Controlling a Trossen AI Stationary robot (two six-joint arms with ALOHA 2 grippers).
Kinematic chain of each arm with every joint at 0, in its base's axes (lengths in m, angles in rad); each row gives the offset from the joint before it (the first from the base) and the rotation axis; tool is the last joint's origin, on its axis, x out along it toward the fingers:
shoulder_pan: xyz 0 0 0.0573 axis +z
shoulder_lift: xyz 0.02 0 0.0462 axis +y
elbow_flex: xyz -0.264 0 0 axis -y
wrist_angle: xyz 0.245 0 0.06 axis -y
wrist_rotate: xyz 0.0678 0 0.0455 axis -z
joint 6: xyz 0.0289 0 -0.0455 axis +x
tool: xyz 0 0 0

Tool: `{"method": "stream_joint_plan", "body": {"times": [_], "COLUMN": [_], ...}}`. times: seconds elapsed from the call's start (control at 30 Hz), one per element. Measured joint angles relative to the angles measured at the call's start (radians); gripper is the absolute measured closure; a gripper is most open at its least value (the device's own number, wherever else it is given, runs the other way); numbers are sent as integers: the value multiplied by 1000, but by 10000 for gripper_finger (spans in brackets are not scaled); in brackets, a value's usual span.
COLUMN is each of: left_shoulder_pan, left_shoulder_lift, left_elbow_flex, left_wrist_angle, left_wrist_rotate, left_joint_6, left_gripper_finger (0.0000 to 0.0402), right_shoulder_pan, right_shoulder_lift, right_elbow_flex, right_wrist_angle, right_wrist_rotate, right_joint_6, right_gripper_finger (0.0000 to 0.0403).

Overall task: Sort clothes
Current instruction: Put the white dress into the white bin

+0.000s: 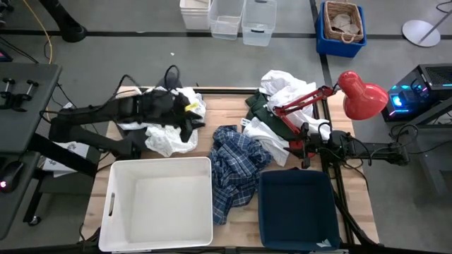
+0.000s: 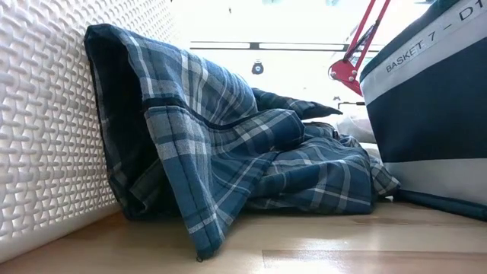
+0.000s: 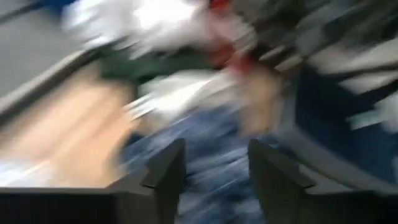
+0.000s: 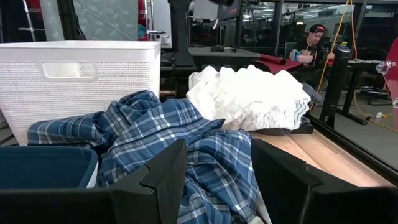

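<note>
The clothes lie in heaps on the wooden table. A blue-and-white plaid shirt (image 1: pixel 236 166) lies between the two bins, and in the low view the shirt (image 2: pixel 228 152) leans on the white bin's wall. A white heap (image 1: pixel 169 137) lies at the far left. More white garments (image 1: pixel 286 88) and a dark green one (image 1: pixel 260 109) lie at the far right. My left gripper (image 1: pixel 189 121) hovers over the left white heap, open and empty; its wrist view (image 3: pixel 216 180) is blurred. My right gripper (image 1: pixel 305 144) rests level at the right, open (image 4: pixel 217 180), facing the plaid shirt.
A white bin (image 1: pixel 159 201) stands at the near left and a navy bin (image 1: pixel 296 208) at the near right. A red desk lamp (image 1: pixel 360 95) reaches over the far right corner. Beyond the table a person (image 4: pixel 311 40) sits at a desk.
</note>
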Motion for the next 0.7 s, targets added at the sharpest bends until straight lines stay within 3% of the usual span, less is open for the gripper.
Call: {"method": "stream_joint_plan", "body": {"times": [0.1,0.27,0.4,0.7], "left_shoulder_pan": [71,212,309,428], "left_shoulder_lift": [46,134,197,377], "left_elbow_flex": [38,-1,-7,-7], "left_wrist_angle": [-282,-605,-621,-613], "left_wrist_rotate": [-41,-128,-188,-127], "left_joint_6": [-29,-262,-247,0], "left_gripper_finger": [176,139,136,135], "right_shoulder_pan": [0,0,0,0], "right_shoulder_lift": [0,0,0,0], "right_elbow_flex": [0,0,0,0], "right_wrist_angle": [0,0,0,0], "right_wrist_rotate": [0,0,0,0], "right_joint_6": [0,0,0,0], "right_gripper_finger": [224,224,224,224]}}
